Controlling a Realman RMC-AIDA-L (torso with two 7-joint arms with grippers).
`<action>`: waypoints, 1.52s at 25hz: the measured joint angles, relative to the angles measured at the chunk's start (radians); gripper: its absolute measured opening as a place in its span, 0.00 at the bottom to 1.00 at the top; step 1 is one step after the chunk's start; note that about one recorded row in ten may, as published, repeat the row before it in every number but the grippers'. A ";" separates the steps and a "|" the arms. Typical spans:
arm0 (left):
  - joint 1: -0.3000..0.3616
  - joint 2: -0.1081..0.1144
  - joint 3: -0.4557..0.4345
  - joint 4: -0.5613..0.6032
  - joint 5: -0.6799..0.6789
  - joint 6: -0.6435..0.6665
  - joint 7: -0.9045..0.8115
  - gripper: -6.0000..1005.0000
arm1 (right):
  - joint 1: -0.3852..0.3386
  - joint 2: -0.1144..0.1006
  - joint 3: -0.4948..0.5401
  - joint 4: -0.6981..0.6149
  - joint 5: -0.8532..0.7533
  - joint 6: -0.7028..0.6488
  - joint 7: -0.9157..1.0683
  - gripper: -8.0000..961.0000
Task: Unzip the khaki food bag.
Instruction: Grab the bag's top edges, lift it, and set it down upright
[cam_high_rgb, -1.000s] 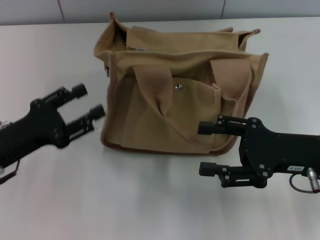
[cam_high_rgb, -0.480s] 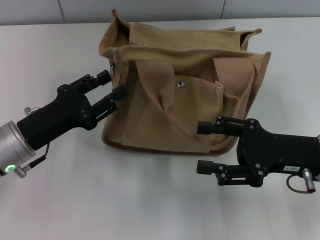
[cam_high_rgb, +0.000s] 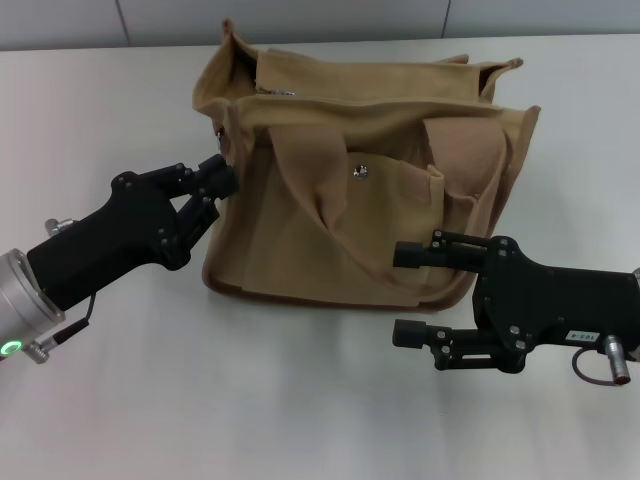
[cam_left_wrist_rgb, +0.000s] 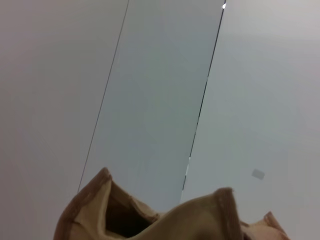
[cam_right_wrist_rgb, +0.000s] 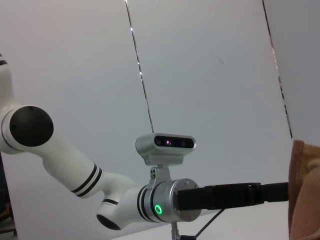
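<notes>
The khaki food bag (cam_high_rgb: 340, 230) stands upright in the middle of the white table, with its front pocket and silver snap (cam_high_rgb: 363, 170) facing me. Its tan strap handles (cam_high_rgb: 300, 175) hang down the front. My left gripper (cam_high_rgb: 220, 178) is at the bag's left end, just below the top corner, with its fingers closed together on the fabric there. My right gripper (cam_high_rgb: 402, 294) is open and empty, low in front of the bag's right front corner. The left wrist view shows only the bag's top edge (cam_left_wrist_rgb: 95, 205). The right wrist view shows a strip of the bag (cam_right_wrist_rgb: 306, 190).
The white table (cam_high_rgb: 300, 410) spreads in front of and beside the bag. A grey panelled wall (cam_high_rgb: 300, 18) stands close behind the bag. The right wrist view shows my left arm (cam_right_wrist_rgb: 165, 205).
My left gripper moved right to the bag's left end, and its fingers went from apart to closed together. The bag's top left corner shifted a little. The right arm barely moved.
</notes>
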 joint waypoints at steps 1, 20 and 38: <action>0.001 0.000 0.000 0.001 0.001 -0.001 0.000 0.25 | 0.000 0.000 0.000 0.000 0.000 0.000 0.000 0.81; -0.025 -0.009 0.037 -0.023 -0.003 -0.053 0.015 0.38 | 0.007 0.000 -0.002 0.017 0.000 0.035 0.000 0.81; -0.041 -0.010 0.029 -0.099 -0.056 -0.082 0.168 0.25 | 0.009 0.002 -0.002 0.028 0.000 0.042 -0.011 0.80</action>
